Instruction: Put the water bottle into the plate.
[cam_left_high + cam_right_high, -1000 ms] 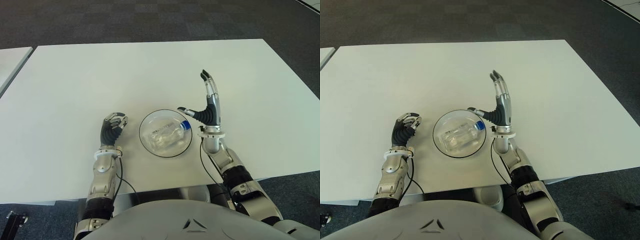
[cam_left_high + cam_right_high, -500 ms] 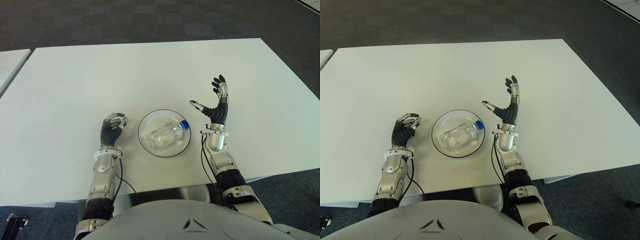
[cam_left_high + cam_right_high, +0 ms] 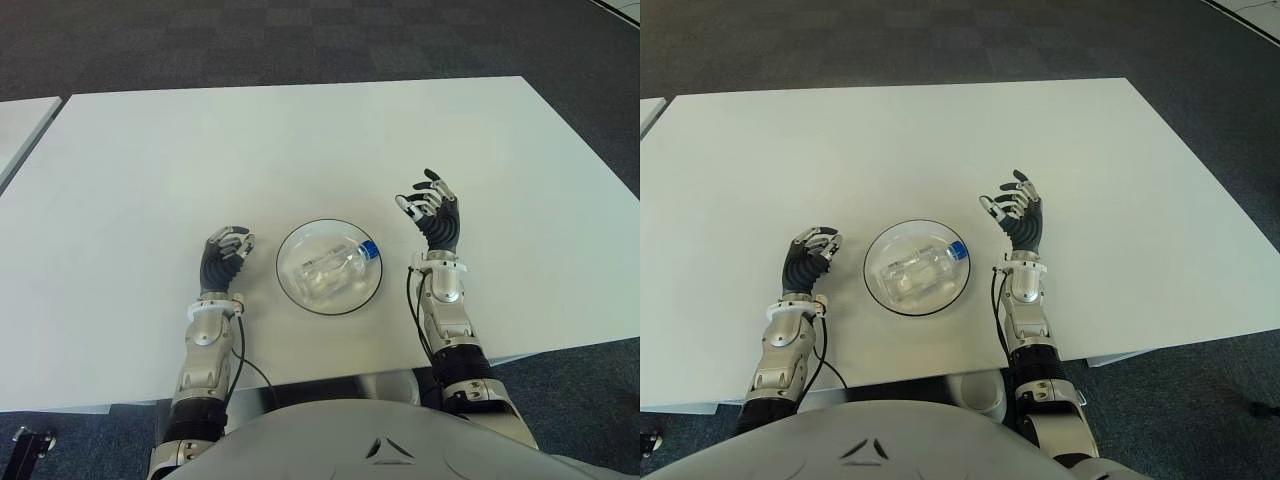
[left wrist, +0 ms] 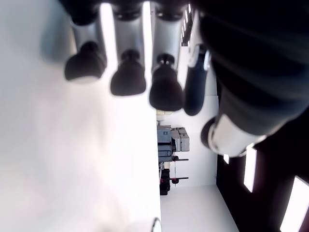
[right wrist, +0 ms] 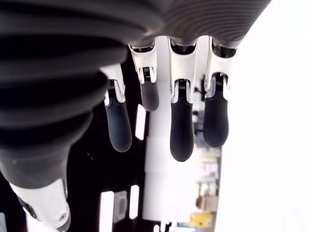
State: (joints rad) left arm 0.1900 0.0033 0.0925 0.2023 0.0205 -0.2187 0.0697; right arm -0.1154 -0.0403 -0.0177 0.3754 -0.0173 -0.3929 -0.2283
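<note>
Water bottle (image 3: 331, 270) lying on its side inside the plate (image 3: 296, 287), see-through, with a blue cap (image 3: 368, 249) pointing toward the robot's right and a bit away from the robot. Touching the bottom of the plate, held by no hand. Plate round and clear with a dark rim, sitting on the white table (image 3: 300, 140), near the front edge, between the two hands.

Right hand (image 3: 435, 215) just to the right of the plate, apart from it, palm turned sideways toward the plate. Fingers (image 5: 181, 126) loosely bent, not tight, wrapped around nothing. Thumb tip out to the side toward the plate, not touching it.

Left hand (image 3: 224, 255) to the left of the plate, near it but not touching. Fingers (image 4: 127, 77) curled in toward the palm, nothing inside them. Showing low against the table; touching or not, hard to tell.

Dark carpet floor (image 3: 300, 45) past the far edge of the table. Corner of another white table (image 3: 20, 120) far off on the left.
</note>
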